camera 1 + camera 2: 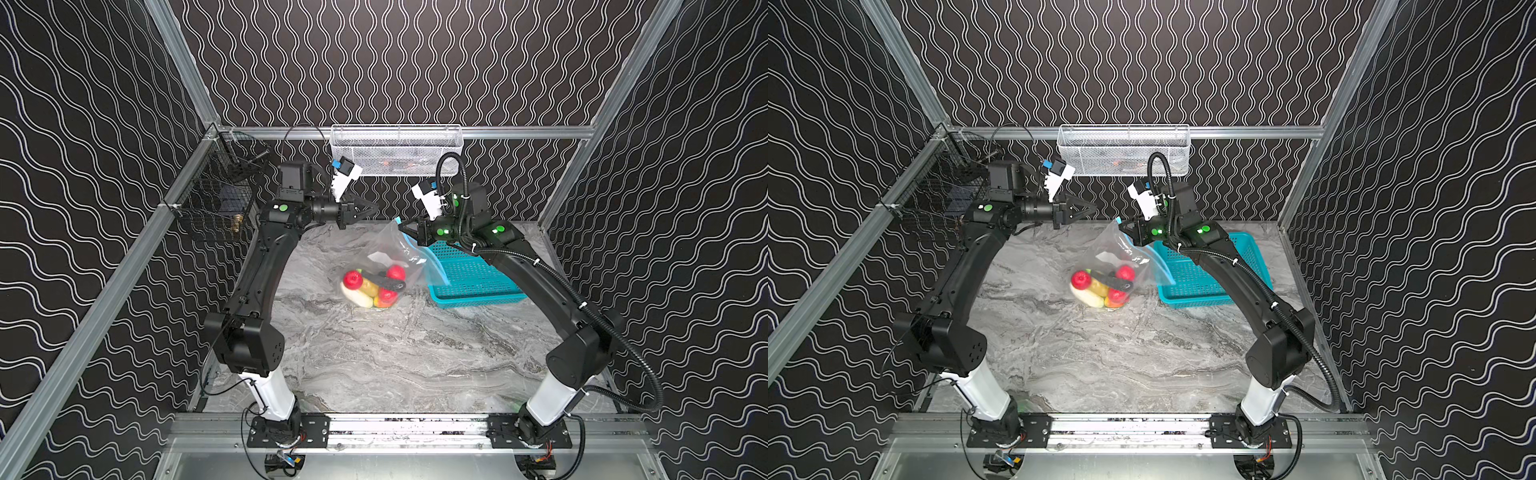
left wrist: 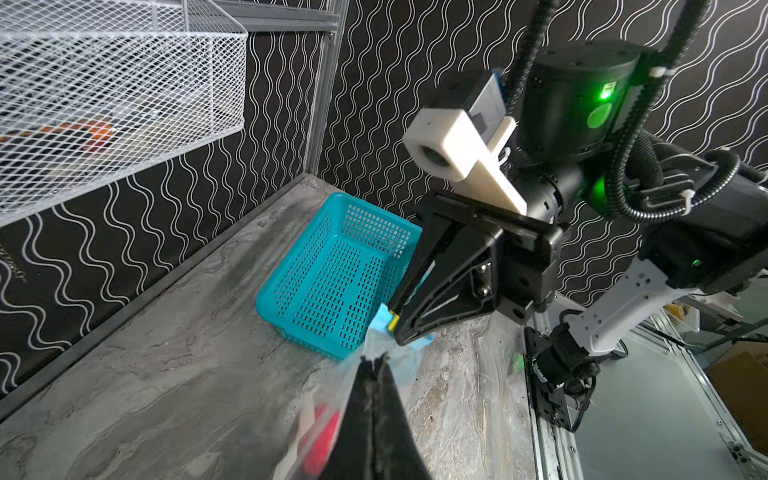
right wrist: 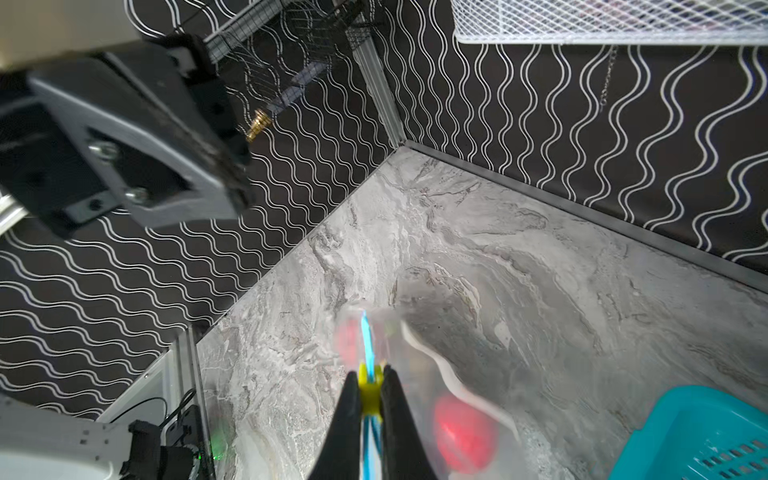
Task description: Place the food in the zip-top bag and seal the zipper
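Right wrist view: right fingers [image 3: 347, 415] clamp the yellow slider [image 3: 369, 392]. Left fingers [image 2: 357, 419] are together, beside the bag [image 1: 386, 257]. Food [image 1: 370, 286] is inside, resting on the counter [image 1: 374, 353]. Zipper [image 3: 365, 336] may need more closing; I cannot tell.

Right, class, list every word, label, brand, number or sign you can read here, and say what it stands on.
No text can be read anywhere.
White patch on the zip-top bag: any print too small to read.
Green round sticker on the left arm: blank as far as shows.
Lit green mark on the right arm: blurred, unreadable.
Yellow zipper slider: no marking visible.
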Tool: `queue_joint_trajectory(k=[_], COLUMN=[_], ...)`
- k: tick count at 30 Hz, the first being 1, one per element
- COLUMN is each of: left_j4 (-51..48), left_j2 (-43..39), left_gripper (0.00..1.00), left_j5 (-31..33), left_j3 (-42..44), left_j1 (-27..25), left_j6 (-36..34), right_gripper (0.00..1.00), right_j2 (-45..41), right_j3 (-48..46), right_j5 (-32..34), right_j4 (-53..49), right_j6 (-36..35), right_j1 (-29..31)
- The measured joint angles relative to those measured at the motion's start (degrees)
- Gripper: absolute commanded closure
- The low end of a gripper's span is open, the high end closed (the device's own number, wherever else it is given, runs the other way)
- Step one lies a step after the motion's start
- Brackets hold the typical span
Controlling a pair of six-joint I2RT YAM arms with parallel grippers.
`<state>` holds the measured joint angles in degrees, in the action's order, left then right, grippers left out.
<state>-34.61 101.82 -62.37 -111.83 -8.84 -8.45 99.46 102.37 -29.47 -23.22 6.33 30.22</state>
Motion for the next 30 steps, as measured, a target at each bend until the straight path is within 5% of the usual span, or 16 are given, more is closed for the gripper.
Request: queue_joint_trajectory(k=[6,11,18,30], left_j4=[-6.86,-10.58,-11.56,-11.37], left_j2=[2.64,4.15,5.53,6.88], left_gripper=[0.19,0.05,0.02,0.14], left_j5=[-0.66,-1.07,-2.75,-7.28], left_j3=[-2.86,-3.67,-5.20,-5.84], left_j1=[0.00,0.00,-0.07,-0.15], left_j6=[-8.83,-16.04,-18.69,-20.37], right_gripper=[1.00,1.00,1.00,1.00], right_j2=[0.46,1.14,2.36,3.85], right_j3=[0.81,1.25,2.69,4.11], right_j5=[-1.88,-3.91,-5.44,-7.89], right_j4=[-0.07,-0.07,-0.24,-0.70], right_j6=[-0.48,-1.03,-1.25,-1.42], right_j1=[0.00,0.00,0.00,0.09])
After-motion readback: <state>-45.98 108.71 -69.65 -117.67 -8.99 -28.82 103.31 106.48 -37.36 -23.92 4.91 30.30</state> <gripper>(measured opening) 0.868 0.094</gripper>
